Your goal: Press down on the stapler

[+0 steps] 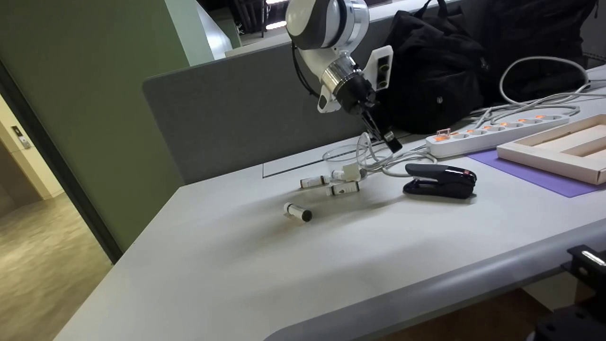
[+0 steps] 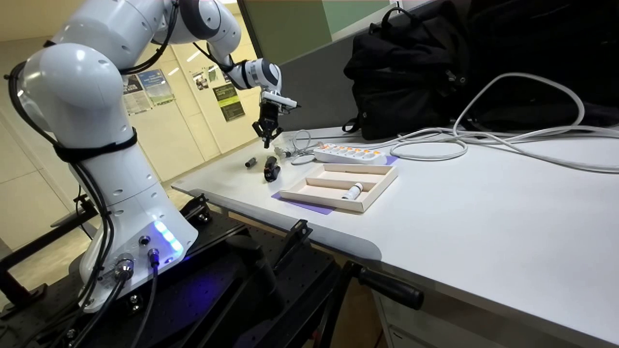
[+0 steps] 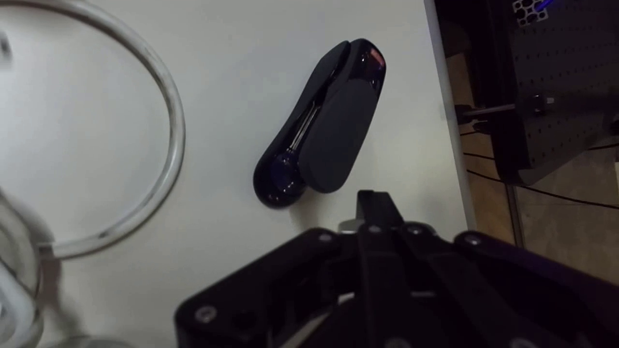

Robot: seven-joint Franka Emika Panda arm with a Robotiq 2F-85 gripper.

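Black stapler (image 1: 445, 182) lies below pincer (image 1: 392, 141), apart.

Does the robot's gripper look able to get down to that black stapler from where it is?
Likely yes. In the wrist view, nothing visible stands between the gripper and the stapler; the pale cable lies off to one side.

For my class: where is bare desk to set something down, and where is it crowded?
Bare desk lies between the lone vial and the grey edge. In an exterior view, another patch opens right of the divided tray, short of the white cable. Crowded: beside the stapler, where power strip, cable loop and other vials bunch, tool hanging nearby.
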